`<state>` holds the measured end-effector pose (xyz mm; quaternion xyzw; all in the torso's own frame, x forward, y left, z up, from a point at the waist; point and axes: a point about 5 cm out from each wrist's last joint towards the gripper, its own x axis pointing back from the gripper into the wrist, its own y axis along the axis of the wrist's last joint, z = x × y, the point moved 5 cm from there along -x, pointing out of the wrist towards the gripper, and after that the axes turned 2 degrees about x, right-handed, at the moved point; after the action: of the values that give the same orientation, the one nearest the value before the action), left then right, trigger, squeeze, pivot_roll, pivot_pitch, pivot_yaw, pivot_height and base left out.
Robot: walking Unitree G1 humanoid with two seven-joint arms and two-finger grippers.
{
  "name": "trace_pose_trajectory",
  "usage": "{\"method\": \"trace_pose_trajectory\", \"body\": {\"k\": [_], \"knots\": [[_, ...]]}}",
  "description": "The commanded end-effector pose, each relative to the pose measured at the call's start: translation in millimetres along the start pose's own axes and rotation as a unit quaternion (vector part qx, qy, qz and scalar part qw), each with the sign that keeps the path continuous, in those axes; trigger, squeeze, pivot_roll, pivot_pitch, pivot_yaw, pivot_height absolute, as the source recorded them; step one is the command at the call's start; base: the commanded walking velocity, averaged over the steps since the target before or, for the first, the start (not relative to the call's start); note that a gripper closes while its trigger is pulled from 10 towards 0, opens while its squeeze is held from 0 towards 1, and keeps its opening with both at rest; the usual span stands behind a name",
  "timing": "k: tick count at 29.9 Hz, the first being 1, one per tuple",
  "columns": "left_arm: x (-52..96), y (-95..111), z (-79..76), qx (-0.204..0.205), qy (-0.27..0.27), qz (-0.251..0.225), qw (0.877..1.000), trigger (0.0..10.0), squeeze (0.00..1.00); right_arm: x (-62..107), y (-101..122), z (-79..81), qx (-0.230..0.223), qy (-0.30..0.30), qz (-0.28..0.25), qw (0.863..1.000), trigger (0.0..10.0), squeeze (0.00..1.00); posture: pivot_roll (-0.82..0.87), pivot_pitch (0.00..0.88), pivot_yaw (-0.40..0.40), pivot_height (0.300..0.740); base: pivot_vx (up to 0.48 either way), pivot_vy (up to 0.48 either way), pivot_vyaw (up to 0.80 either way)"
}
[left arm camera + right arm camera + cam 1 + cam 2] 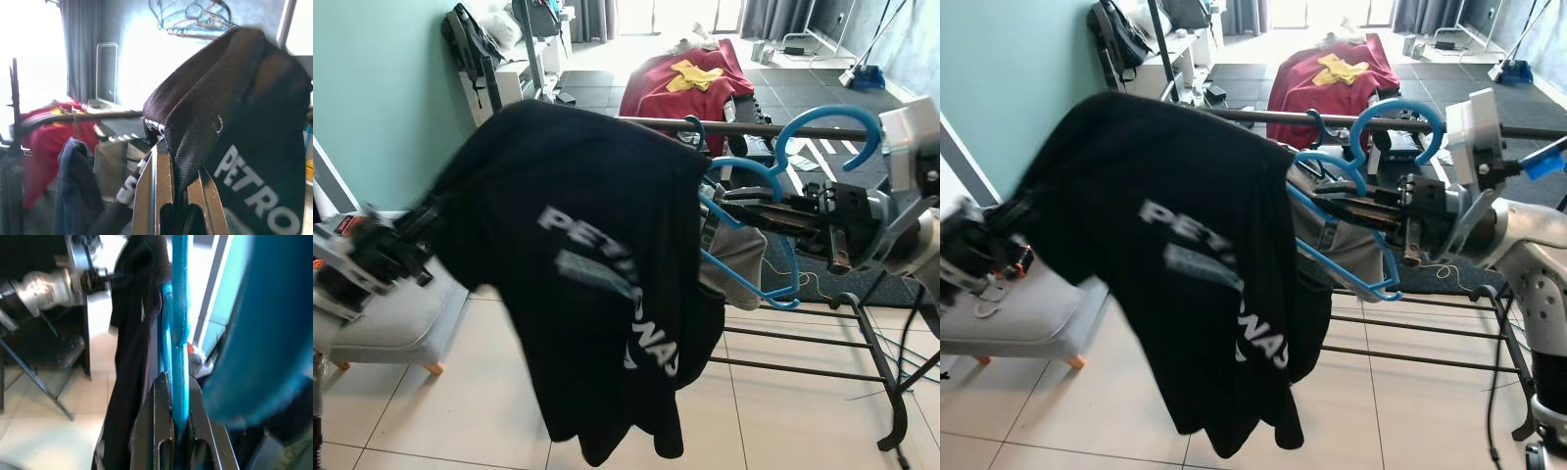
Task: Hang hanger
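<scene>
Hanger (744, 230), a blue one beside a black printed T-shirt (597, 284), is held up just in front of the clothes rack's horizontal rail (734, 127), its hook end rising near the rail but, as far as can be told, not yet over it. The right gripper (729, 204) has its two black fingers closed narrowly on the blue frame beside the neck; the right wrist view shows the blue bar (178, 333) pinched between them. The left gripper (416, 230), on the far side of the shirt from the rail's right end, is shut on the shirt's shoulder fabric, the cloth (195, 127) bunched between its fingers in the left wrist view. The hanger's long axis runs roughly along the rail, from one gripper toward the other. By this judgement the right arm is the nearer to the hook, and it keeps hold of the hanger while the left draws the shirt away from it.
</scene>
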<state>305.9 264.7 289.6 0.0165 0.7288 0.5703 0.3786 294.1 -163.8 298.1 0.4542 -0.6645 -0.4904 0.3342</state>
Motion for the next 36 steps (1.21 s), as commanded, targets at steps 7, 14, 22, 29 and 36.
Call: {"method": "trace_pose_trajectory", "body": {"k": [7, 14, 22, 29, 36], "knots": [[45.6, 64.9, 74.6, -0.052, 0.238, -0.122, 0.962, 0.0, 0.00, 19.8, -93.2, 9.2, -0.048, -0.022, 0.216, 0.975, 0.0, 0.00, -0.14, 0.049, 0.030, 0.740, 0.000, 0.000, 0.00], [74.0, 32.5, 78.9, -0.019, 0.314, -0.090, 0.945, 3.3, 0.00, 31.7, -157.5, 5.8, -0.078, -0.113, 0.310, 0.941, 4.6, 0.00, -0.13, 0.053, 0.030, 0.740, 0.000, 0.000, 0.00], [133.6, -85.6, 32.0, -0.025, 0.414, 0.096, 0.905, 10.0, 0.00, 28.0, -221.3, -18.9, -0.185, -0.384, 0.247, 0.870, 10.0, 0.00, -0.09, 0.054, 0.032, 0.740, 0.000, 0.000, 0.34], [177.2, -126.0, -38.8, -0.041, 0.422, 0.204, 0.882, 8.7, 0.00, 42.4, -273.7, 14.0, -0.256, -0.440, 0.268, 0.818, 10.0, 0.00, -0.04, 0.056, 0.017, 0.740, 0.000, 0.000, 0.79], [157.8, -163.4, -72.9, -0.007, 0.338, 0.252, 0.907, 10.0, 0.00, 38.2, -282.7, 20.5, -0.272, -0.453, 0.251, 0.811, 10.0, 0.00, -0.03, 0.050, 0.009, 0.740, 0.000, 0.000, 0.77]]}}
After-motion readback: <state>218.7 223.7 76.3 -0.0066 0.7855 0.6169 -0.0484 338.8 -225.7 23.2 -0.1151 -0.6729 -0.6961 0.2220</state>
